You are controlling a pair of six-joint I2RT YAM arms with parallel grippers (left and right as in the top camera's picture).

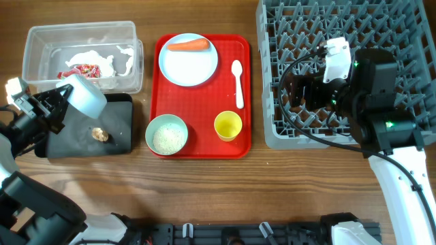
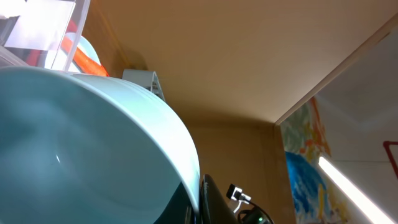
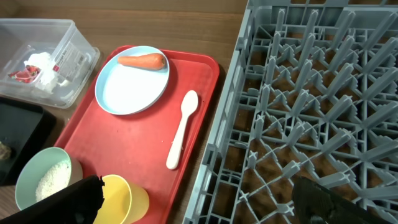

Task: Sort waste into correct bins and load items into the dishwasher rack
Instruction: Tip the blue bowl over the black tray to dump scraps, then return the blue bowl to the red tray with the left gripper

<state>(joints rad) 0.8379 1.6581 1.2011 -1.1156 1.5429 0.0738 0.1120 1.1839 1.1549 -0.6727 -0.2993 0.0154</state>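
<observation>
We note the left gripper (image 1: pixel 63 101) with its fingers clamped on the rim of the small pale blue bowl (image 1: pixel 86 95). The bowl is smooth and glossy, tipped over the matte black tray (image 1: pixel 121 119) just left of the red serving tray (image 1: pixel 204 102). A small brown food scrap (image 1: pixel 100 135) lies in the black tray.

The right gripper (image 1: pixel 300 88) has its fingers wide apart and holds nothing, above the grey pegged dishwasher rack (image 1: pixel 381 27) right of the red tray.

On the red tray we see:
- a round pale blue plate (image 1: pixel 189 64) bearing an orange carrot (image 1: pixel 189 45)
- a white plastic spoon (image 1: pixel 238 83)
- a small yellow cup (image 1: pixel 227 126)
- a pale green bowl (image 1: pixel 155 126) holding white rice grains (image 1: pixel 167 139)

Left of it, a clear plastic tub (image 1: pixel 41 41) holds a red printed wrapper (image 1: pixel 83 69) and crumpled white paper (image 1: pixel 102 58). All of it sits on a wood-grain table (image 1: pixel 272 190).
</observation>
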